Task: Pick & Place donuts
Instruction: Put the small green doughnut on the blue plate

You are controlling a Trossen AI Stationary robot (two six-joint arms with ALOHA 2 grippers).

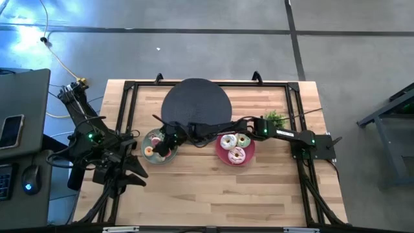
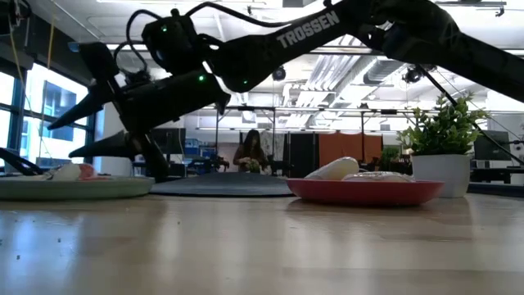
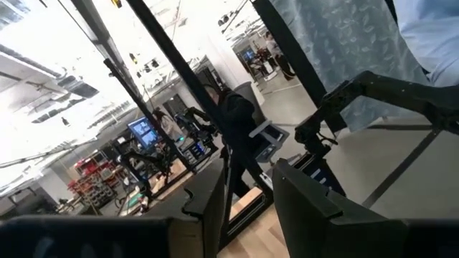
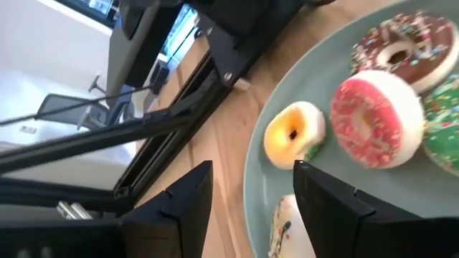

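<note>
My right gripper (image 1: 163, 147) reaches across the table and hovers open over the grey-green plate (image 1: 153, 133). In the right wrist view its fingers (image 4: 324, 195) stand above the plate's rim (image 4: 252, 179), near a tiny yellow donut (image 4: 292, 133). A pink-iced donut (image 4: 376, 118), a chocolate one (image 4: 399, 43), a green one (image 4: 446, 118) and a white sprinkled one (image 4: 288, 228) also lie on this plate. Three larger donuts (image 1: 235, 154) lie on the pink plate (image 1: 220, 153). My left gripper (image 1: 132, 172) waits open at the table's left edge.
A round black mat (image 1: 196, 103) lies at the far side, behind both plates. A small potted plant (image 1: 275, 118) stands far right of the pink plate (image 2: 364, 192). A black frame (image 1: 129, 87) runs around the tabletop. Bare wood lies along the near side.
</note>
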